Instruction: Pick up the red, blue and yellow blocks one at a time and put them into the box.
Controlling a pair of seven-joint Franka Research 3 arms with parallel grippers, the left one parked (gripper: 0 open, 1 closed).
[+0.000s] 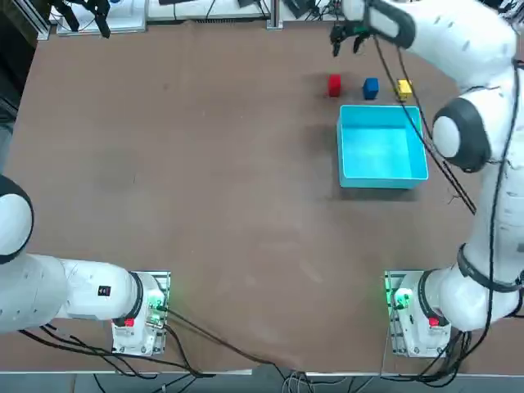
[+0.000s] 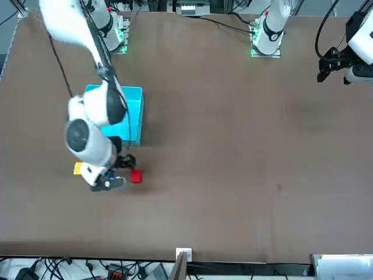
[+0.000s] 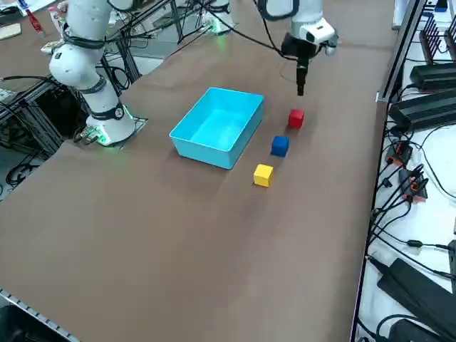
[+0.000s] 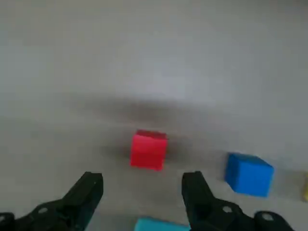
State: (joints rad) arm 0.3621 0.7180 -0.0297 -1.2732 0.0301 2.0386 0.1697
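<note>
right gripper (image 4: 142, 190): wide open, holds nothing | red block (image 4: 148, 149): just ahead of it, still on table | next: go down

The right arm (image 1: 458, 123) is built of glossy white rounded shells with dark grey joint caps, and black cables trail along it. Its base (image 1: 413, 311) sits on a metal plate, glowing green with a red button. The right gripper (image 4: 142, 197) has black, angular fingers (image 4: 86, 192).
</note>
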